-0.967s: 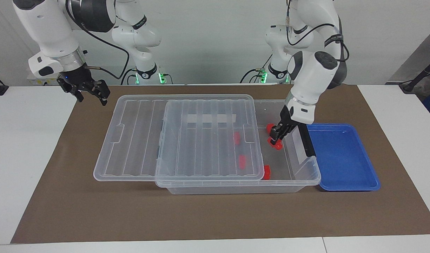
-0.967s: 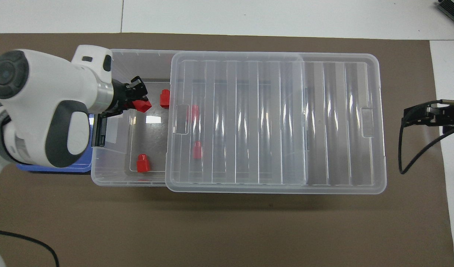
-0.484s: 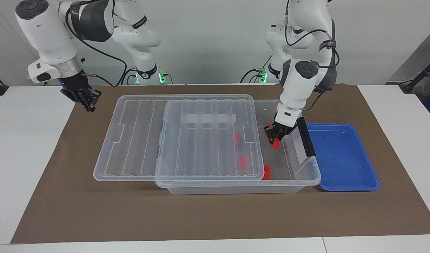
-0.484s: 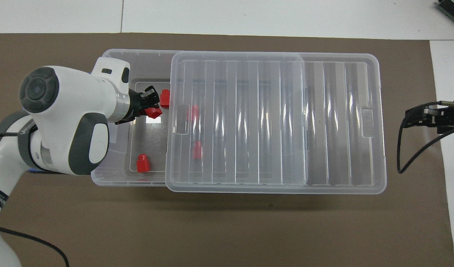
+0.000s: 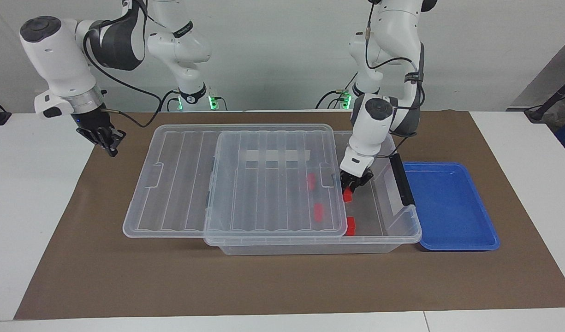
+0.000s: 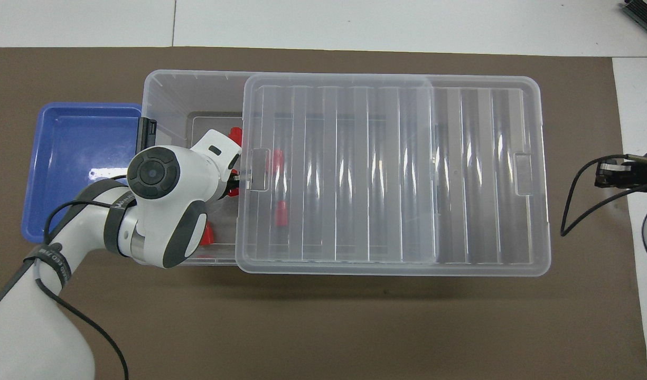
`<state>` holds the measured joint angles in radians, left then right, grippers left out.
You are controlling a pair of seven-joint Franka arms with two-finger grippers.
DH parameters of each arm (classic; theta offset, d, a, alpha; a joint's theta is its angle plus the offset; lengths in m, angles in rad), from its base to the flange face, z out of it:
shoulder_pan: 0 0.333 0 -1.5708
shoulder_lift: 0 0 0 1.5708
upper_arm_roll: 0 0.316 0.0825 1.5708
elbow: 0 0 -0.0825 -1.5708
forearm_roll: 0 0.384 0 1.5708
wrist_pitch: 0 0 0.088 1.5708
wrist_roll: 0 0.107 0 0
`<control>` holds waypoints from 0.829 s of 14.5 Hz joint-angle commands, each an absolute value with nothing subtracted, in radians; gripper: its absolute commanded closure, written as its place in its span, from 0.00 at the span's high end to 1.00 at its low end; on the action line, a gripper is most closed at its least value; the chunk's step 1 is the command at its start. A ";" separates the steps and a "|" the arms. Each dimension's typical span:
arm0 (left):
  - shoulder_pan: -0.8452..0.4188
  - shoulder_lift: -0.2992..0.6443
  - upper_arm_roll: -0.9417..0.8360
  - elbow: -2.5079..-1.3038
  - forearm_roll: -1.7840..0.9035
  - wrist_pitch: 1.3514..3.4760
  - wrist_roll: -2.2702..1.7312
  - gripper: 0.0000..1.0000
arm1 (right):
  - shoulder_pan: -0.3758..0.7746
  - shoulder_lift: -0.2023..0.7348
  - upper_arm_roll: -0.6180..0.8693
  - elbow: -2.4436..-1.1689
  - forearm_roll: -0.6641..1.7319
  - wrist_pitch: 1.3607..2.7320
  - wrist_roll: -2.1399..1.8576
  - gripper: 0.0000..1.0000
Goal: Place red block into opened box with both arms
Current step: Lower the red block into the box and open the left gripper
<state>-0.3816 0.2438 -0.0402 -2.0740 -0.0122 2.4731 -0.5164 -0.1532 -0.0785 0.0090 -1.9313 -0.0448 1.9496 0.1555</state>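
At the right arm's end of the table (image 5: 28, 207), the right end effector (image 5: 108, 140) hangs closed and empty over the edge of the brown mat (image 5: 264, 286), well apart from the box (image 5: 310, 249). This arm is moving down.

Next toward the left arm's end comes the clear lid (image 5: 171, 184). It is slid along the box so that one part overhangs the mat and the other covers most of the box. Only the end by the black handle (image 5: 401, 182) is open. Through the lid we see two red blocks on the box floor, and two more lie in the open part, one of them hard by the lid's edge.

Over that open end, the left end effector (image 5: 351, 185) points down, closed on the red block (image 5: 347, 196). The block hangs straight below the fingertips, its long axis roughly upright, inside the box walls and just beside the lid's edge. We cannot tell whether it touches the floor. In the overhead view the wrist hides it.

The coming move turns on this: the block is already over the opening, with bare floor under it, so we judge that the left arm need only let go. The lid's edge is the nearest thing to catch.

The blue tray (image 5: 448, 203) lies beside the box's handle end.
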 commanded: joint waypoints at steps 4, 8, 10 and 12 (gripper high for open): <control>-0.388 0.270 -0.021 -2.108 0.136 2.517 -0.505 0.00 | -0.172 -0.084 0.015 -1.993 -0.021 2.008 0.092 0.00; -0.388 0.268 -0.020 -2.109 0.158 2.493 -0.503 0.00 | -0.170 -0.084 0.015 -1.993 -0.021 1.994 0.092 0.00; -0.387 0.267 -0.020 -2.109 0.160 2.490 -0.505 0.13 | -0.170 -0.084 0.015 -1.993 -0.021 1.997 0.092 0.00; -0.385 0.267 -0.017 -2.103 0.161 2.487 -0.506 1.00 | -0.170 -0.086 0.015 -2.000 -0.021 2.000 0.094 0.00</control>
<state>-0.3876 0.2702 -0.0284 -2.0778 0.1377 2.4960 -0.5129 -0.1557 -0.0733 0.0091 -1.9765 -0.0448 1.9848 0.1302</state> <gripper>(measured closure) 0.604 0.991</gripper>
